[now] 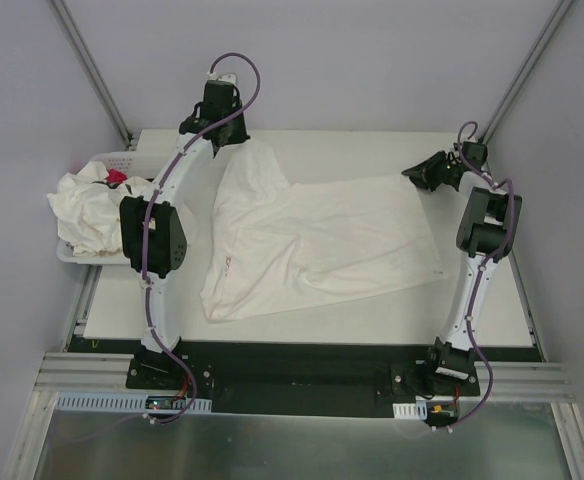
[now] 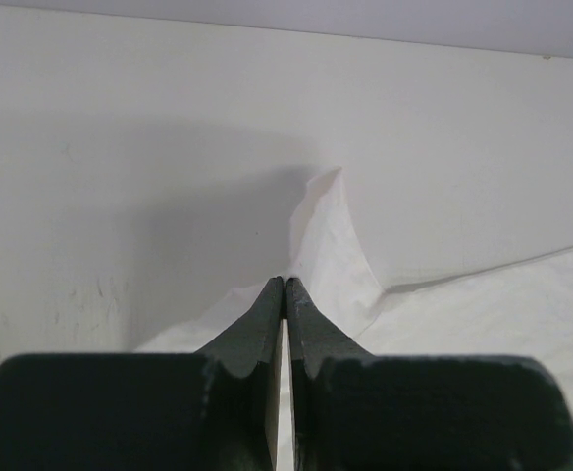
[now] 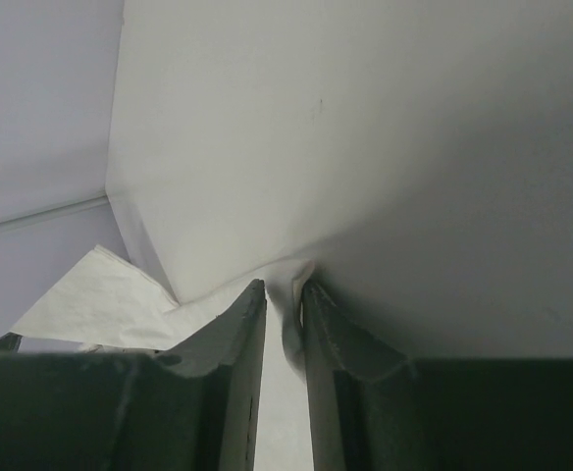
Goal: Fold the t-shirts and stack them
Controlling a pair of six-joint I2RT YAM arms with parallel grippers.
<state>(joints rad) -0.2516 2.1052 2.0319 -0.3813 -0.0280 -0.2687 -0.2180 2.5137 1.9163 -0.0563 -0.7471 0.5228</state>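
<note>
Left jaws: the left gripper (image 2: 285, 285) has its jaws pressed together on a thin fold of cloth, which rises in a small peak just beyond the tips.
Right jaws: the right gripper (image 3: 285, 291) stands part open around a ridge of the same cloth. A narrow slit shows between the jaws, filled with fabric.
Task's thing: the off-white short-sleeved cotton t-shirt (image 1: 317, 240) lies spread over the middle of the white table top (image 1: 472, 300). Its far left corner is lifted by the left gripper, and its far right corner lies low between the right gripper's open jaws.
Step in hand: this looks like getting ready to stretch the shirt flat between two holds, ahead of the first fold.
Doing it well: draw the two holds apart evenly and low, so that the near left part, which lies rumpled and doubled over, pulls smooth. Thin cloth is likely to slip from a shallow pinch, so the right hold wants a firm bite before any pull.
Left side: a white perforated plastic basket (image 1: 122, 157) sits at the table's left edge, with a heap of off-white t-shirts (image 1: 84, 212) spilling over it and a small red packet (image 1: 116, 177) among them.
In the way: the left arm's elbow hangs over the basket's right side. Whether it touches the heap cannot be told, but a leftward swing may drag those shirts.
</note>
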